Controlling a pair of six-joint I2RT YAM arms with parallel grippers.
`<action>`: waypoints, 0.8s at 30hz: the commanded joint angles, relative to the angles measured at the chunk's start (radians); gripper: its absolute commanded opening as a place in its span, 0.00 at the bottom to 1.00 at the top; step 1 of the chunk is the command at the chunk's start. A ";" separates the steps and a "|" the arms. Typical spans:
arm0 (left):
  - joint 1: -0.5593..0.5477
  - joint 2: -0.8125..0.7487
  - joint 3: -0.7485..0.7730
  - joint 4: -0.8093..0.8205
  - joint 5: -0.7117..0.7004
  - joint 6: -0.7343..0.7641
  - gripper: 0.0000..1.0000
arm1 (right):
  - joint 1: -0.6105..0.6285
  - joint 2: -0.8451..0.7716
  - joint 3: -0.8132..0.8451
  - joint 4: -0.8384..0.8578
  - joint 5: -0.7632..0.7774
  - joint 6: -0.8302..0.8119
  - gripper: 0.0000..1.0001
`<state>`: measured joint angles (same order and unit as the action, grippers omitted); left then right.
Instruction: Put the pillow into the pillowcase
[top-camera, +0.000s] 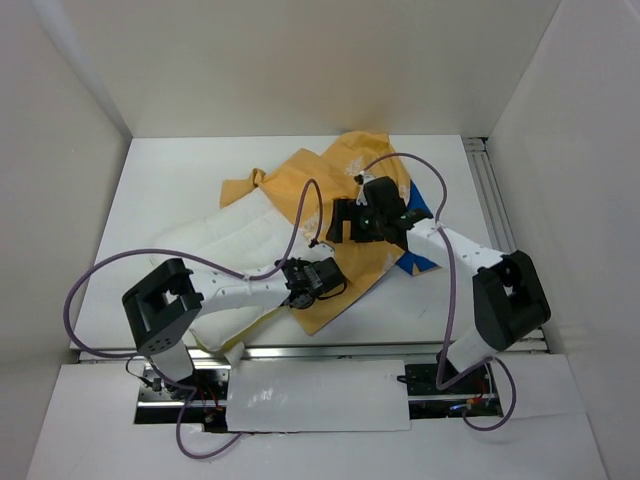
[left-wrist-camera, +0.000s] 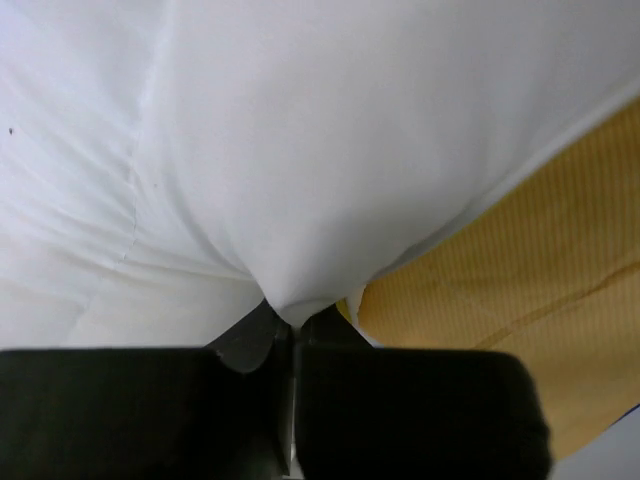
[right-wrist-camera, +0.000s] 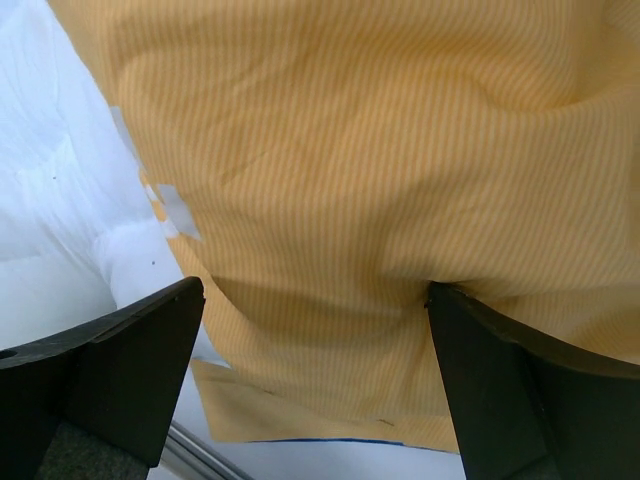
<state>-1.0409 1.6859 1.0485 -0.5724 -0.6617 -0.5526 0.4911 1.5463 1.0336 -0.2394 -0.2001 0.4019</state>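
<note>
The white pillow (top-camera: 235, 240) lies on the left half of the table, with its right part on top of the pillowcase (top-camera: 335, 180). The pillowcase lies orange-yellow side up, and a strip of its blue side (top-camera: 418, 262) shows at the right. My left gripper (top-camera: 318, 278) sits low at the pillow's near right end. In the left wrist view the left gripper (left-wrist-camera: 290, 318) is shut on a pinched fold of the pillow (left-wrist-camera: 300, 150), beside the pillowcase (left-wrist-camera: 520, 300). My right gripper (top-camera: 368, 222) hovers over the pillowcase. In its wrist view the right gripper (right-wrist-camera: 315, 290) stands wide open, with the pillowcase (right-wrist-camera: 350, 150) spanning the gap.
White walls enclose the table on three sides. A metal rail (top-camera: 492, 200) runs along the right edge and another (top-camera: 400, 350) along the near edge. Purple cables (top-camera: 300, 215) loop above both arms. Bare table (top-camera: 170, 180) shows at the far left.
</note>
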 joint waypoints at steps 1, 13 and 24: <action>0.039 0.055 0.077 -0.032 -0.026 -0.055 0.00 | 0.007 -0.063 0.059 -0.001 0.071 -0.057 1.00; 0.071 -0.025 0.211 -0.037 0.019 -0.047 0.00 | 0.079 -0.443 -0.268 -0.153 0.334 0.008 0.95; 0.071 -0.086 0.232 -0.026 0.008 -0.027 0.00 | 0.176 -0.278 -0.346 0.093 0.511 0.045 0.92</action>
<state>-0.9699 1.6630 1.2400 -0.6510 -0.6228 -0.5793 0.6498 1.2297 0.6933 -0.2825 0.2024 0.4271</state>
